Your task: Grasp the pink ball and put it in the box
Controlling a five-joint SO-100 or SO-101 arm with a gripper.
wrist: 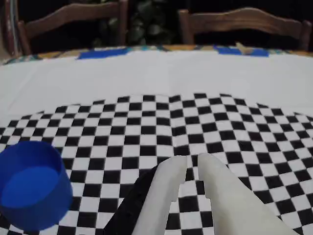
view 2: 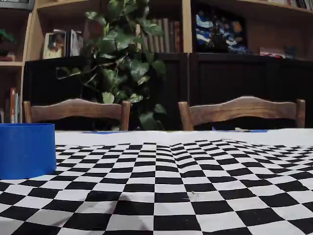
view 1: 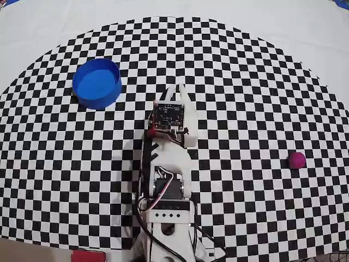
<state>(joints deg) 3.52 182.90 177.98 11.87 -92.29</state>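
Observation:
The pink ball [view 1: 296, 160] lies on the checkered cloth at the far right of the overhead view, far from the arm; it is out of the wrist and fixed views. The box, a round blue tub [view 1: 97, 83], stands at the upper left, empty. It also shows at the lower left of the wrist view [wrist: 32, 185] and at the left of the fixed view [view 2: 27, 150]. My gripper [view 1: 177, 88] is mid-table, to the right of the tub and pointing away from the base. In the wrist view my gripper [wrist: 192, 159] has its white fingers almost together and holds nothing.
The checkered cloth [view 1: 245, 82] lies on a white table [view 1: 305, 27]. The arm's base [view 1: 166, 218] stands at the near edge with loose cables. Two wooden chairs [view 2: 239, 110], a plant [view 2: 127, 54] and bookshelves stand behind the table's far edge.

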